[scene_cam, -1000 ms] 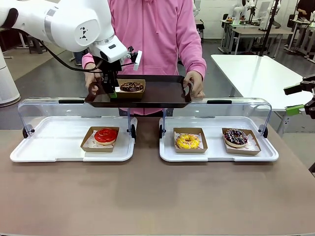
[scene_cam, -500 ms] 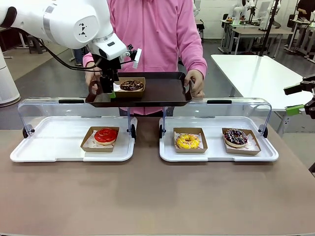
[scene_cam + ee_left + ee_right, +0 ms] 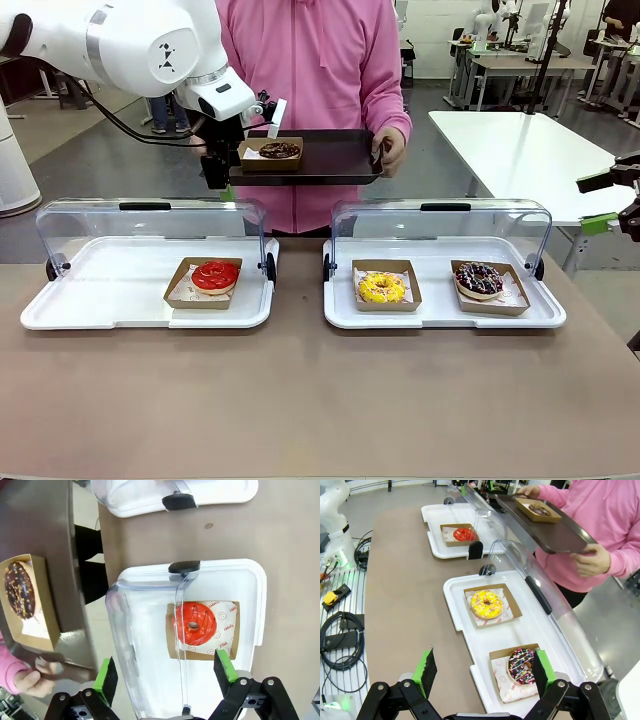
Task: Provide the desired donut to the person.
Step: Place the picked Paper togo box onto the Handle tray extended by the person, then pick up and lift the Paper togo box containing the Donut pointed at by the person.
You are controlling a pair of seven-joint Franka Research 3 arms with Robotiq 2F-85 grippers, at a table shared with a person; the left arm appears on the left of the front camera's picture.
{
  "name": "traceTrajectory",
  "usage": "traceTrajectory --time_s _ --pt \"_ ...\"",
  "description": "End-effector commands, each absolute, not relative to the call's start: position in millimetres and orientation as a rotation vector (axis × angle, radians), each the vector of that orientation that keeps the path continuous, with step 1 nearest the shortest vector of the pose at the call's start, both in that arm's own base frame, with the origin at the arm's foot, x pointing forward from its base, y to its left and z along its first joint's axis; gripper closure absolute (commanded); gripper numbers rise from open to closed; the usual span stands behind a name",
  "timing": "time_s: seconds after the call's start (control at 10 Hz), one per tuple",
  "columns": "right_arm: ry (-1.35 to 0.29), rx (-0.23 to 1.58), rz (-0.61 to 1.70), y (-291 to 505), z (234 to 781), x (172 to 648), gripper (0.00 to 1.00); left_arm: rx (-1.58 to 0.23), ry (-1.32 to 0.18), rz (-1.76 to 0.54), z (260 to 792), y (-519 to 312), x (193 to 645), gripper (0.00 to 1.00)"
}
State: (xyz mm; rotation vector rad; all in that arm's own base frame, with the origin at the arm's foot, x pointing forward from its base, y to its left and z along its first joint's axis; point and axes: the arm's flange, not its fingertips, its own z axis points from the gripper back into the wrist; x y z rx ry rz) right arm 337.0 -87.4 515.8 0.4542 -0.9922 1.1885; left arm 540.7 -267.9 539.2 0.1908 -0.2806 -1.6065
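The person [image 3: 310,70] in a pink hooded sweatshirt stands at the far side and holds a dark tray [image 3: 335,160] with both hands. On it sits a chocolate donut [image 3: 279,150] in a brown card box, also seen as the chocolate donut [image 3: 20,590] from above. My left gripper [image 3: 220,178] hangs open just beyond the tray's left end, apart from the box. Its own view shows the left gripper [image 3: 165,670] empty, over the red donut [image 3: 196,624]. My right gripper [image 3: 598,203] stands open and empty at the far right, to the right of the right display tray.
Two white display trays [image 3: 120,300] [image 3: 440,315] with raised clear lids stand on the brown table. The left one holds a red donut [image 3: 215,276], the right one a yellow donut [image 3: 382,288] and a sprinkled chocolate donut [image 3: 479,278]. A white table [image 3: 520,150] stands at the back right.
The person has raised the tray with the chocolate donut and drawn it a little to the right. My left gripper now stands beside the tray's end, apart from the box.
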Motion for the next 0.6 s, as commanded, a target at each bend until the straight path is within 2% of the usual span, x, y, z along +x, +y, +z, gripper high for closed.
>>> traceTrajectory --time_s 0.0,0.5 --pt "-1.011 0.461 1.194 -88.0 515.0 339.2 0.0 0.2 -0.282 -1.603 539.2 -268.1 541.0 0.0" --pt "-1.011 0.461 1.194 -88.0 515.0 339.2 0.0 0.2 -0.282 -1.603 539.2 -268.1 541.0 0.0"
